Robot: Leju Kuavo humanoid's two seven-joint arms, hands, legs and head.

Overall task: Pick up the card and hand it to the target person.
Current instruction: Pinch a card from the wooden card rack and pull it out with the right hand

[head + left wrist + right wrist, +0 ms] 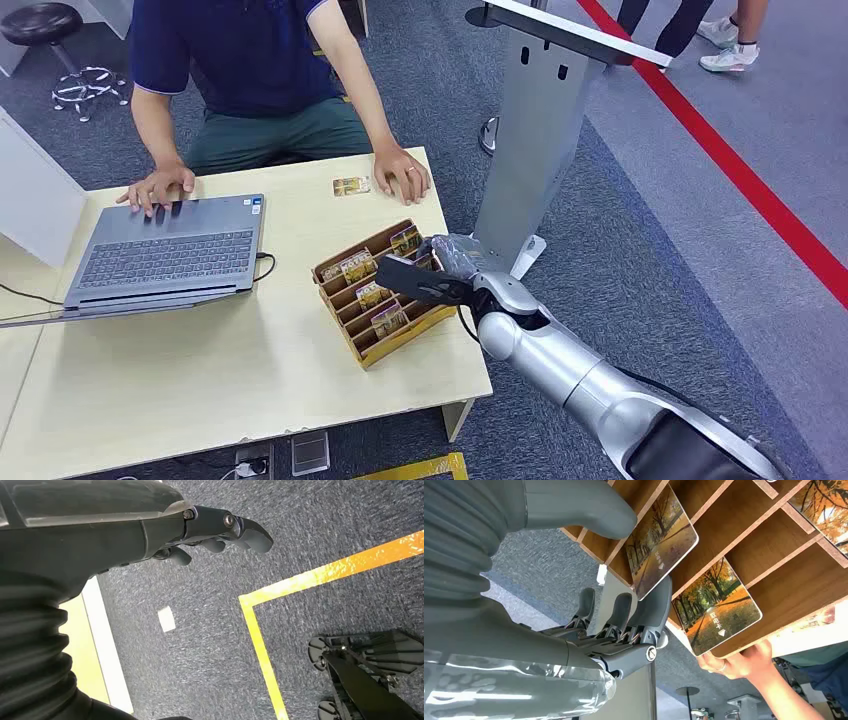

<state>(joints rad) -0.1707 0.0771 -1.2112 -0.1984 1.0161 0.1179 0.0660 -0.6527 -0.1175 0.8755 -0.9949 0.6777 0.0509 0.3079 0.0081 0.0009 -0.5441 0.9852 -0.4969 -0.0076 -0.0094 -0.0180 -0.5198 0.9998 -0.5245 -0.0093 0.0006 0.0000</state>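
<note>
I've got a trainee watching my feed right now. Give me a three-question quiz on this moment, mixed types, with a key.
1. True or false: the right hand is at the wooden card rack, its thumb and a finger either side of a card.
2. Where does the loose card lie? A) on the laptop B) on the table near the person's hand C) on the floor
3. Fill in: the left hand hangs over the ____.

Key: 1 true; 2 B; 3 floor
</note>
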